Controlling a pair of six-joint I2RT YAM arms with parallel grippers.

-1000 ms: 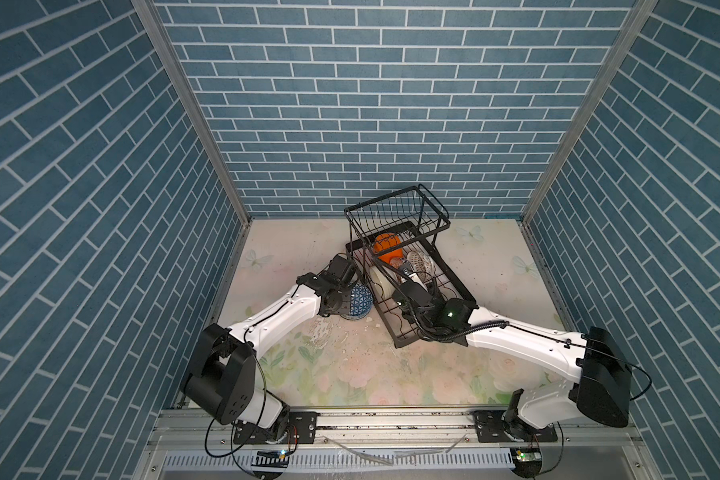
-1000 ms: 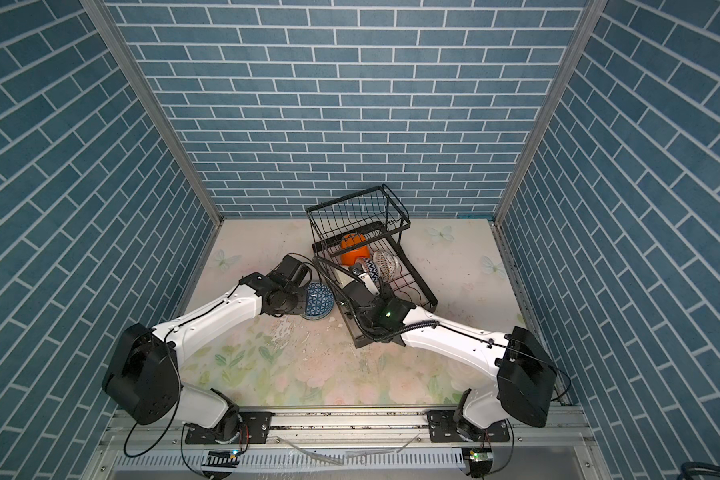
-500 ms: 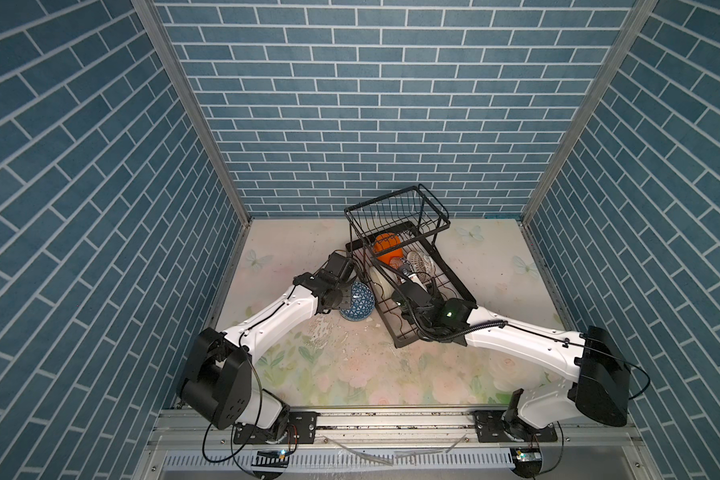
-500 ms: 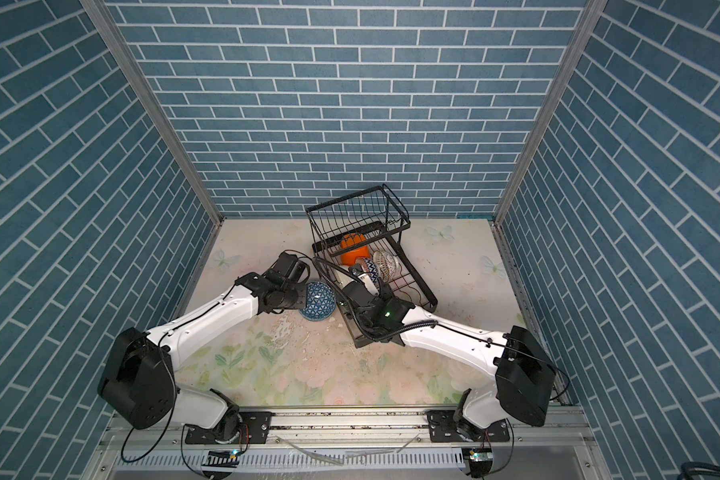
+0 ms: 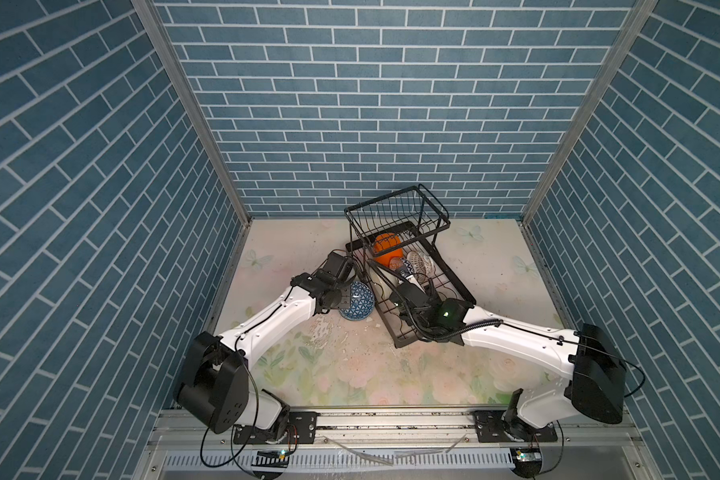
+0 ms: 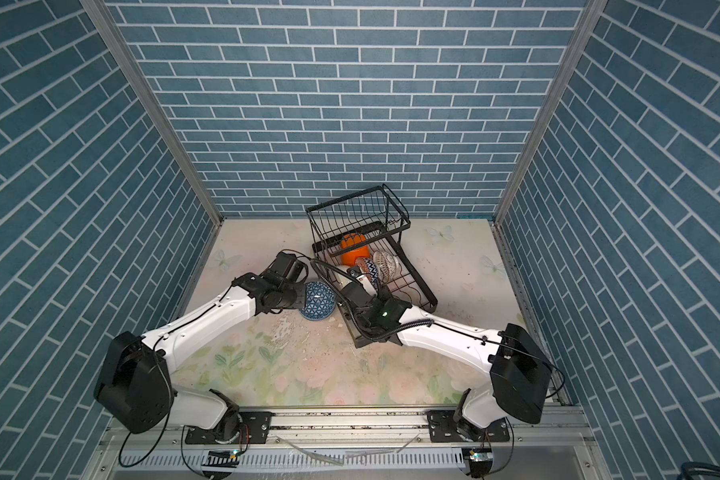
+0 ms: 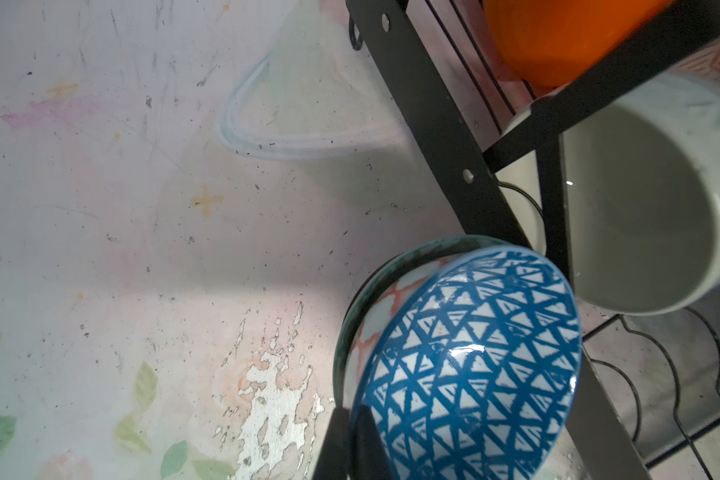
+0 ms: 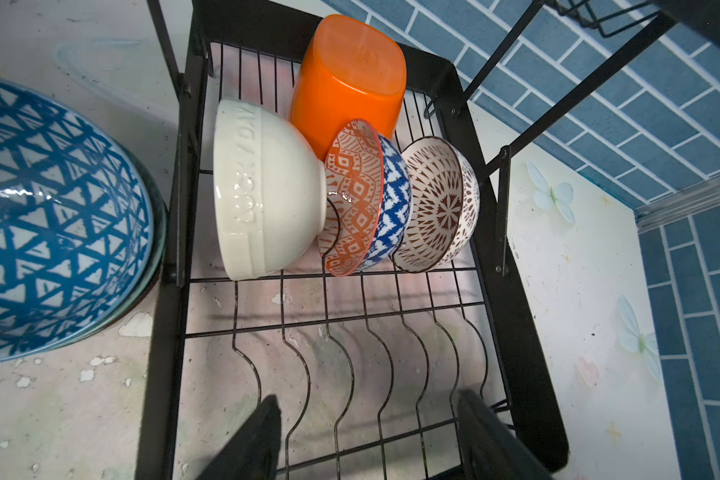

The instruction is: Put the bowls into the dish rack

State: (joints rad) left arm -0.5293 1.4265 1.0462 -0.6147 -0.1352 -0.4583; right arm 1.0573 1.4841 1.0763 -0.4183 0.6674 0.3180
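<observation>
**Left arm nips the bowl stack; right arm waits open over the rack**

Left gripper (image 7: 352,417): jaws pressed close, pinching the rim of the blue triangle-pattern bowl (image 7: 466,365). Cannot tell whether the next rim down is caught too.

That bowl is nested in an orange-red lattice bowl (image 7: 371,307), which sits in a grey-green bowl (image 7: 425,244).

In both top views the stack is on the floral mat (image 5: 350,374), just beside the dish rack (image 5: 454,286) at its 9 o'clock side.

Right gripper (image 8: 371,440): fingers partly open and holding nothing, over the wavy dividers (image 8: 341,374) at the rack's 5 o'clock end.

Four bowls stand on edge in the lower tray, toward 12 o'clock under the raised basket (image 5: 395,212):
- cream bowl (image 8: 267,187) with embossed lettering
- orange rounded-square bowl (image 8: 350,83), base showing, behind the others
- red-and-blue patterned bowl (image 8: 358,195), touching the cream one
- brown-patterned bowl (image 8: 433,203), nearest the rack's 3 o'clock rail
</observation>
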